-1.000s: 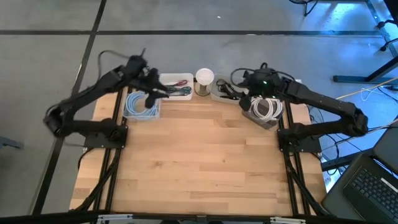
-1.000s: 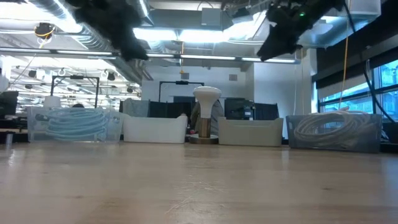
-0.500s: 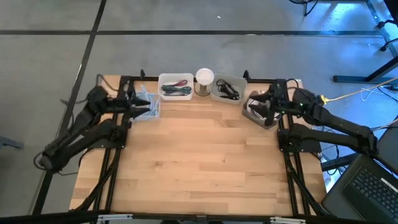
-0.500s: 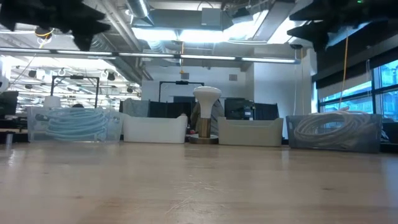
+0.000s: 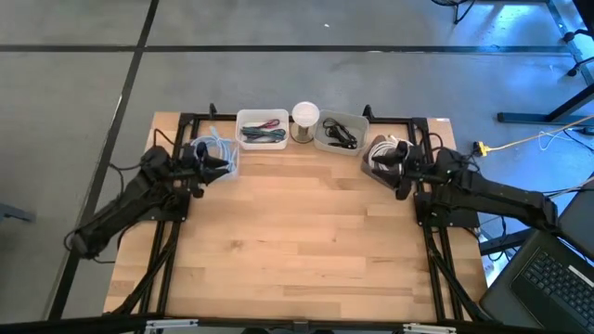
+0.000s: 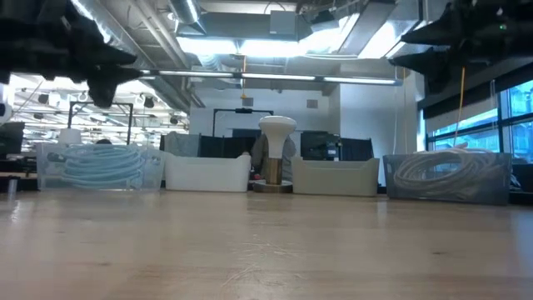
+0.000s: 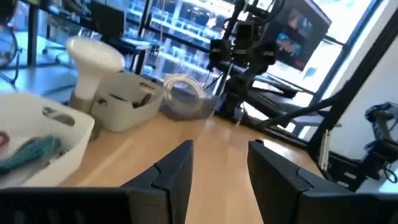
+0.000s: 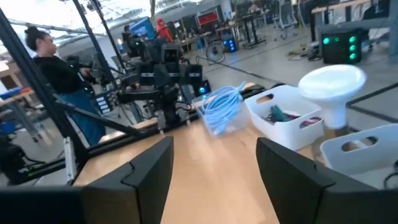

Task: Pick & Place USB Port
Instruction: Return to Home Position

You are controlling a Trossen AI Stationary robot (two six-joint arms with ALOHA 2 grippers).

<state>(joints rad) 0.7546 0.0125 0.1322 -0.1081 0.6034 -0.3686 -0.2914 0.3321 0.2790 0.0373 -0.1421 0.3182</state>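
Left gripper [image 5: 208, 161] and right gripper [image 5: 397, 165] hang empty, fingers apart, over the surface's far corners; USB cables [image 5: 264, 135] lie in white bin [image 5: 263, 113] and gray bin [image 5: 320, 144]; swinging home low could clip the coil boxes [image 5: 228, 167] beneath.

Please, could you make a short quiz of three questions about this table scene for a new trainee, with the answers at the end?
1. True or false: the left gripper or the right gripper holds a cable.
2. What stands between the white bin and the gray bin? A: a white lamp. B: a bottle. C: a cup.
3. How many bins stand in the row in all?

Key: 1 false, both are open and empty. 2 A. 3 four.
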